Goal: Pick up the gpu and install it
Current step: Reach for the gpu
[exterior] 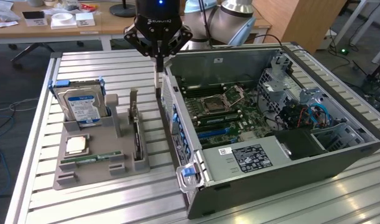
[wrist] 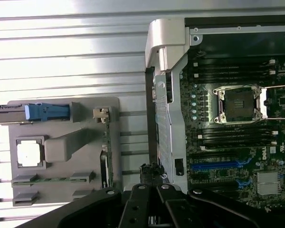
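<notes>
One relation matters to me now: which way the gpu [exterior: 136, 135] lies from my claw [exterior: 158, 85]. My claw is closed with nothing between its fingers. It hangs above the strip of worktop [exterior: 96, 207] between the grey holder [exterior: 90, 177] and the open computer case [exterior: 271, 179]. The gpu sits lower, toward the exterior view's left and nearer that camera. It stands on edge in the holder's slot on the case side. Its long axis runs parallel to the case's near wall, and my claw is well apart from it.
</notes>
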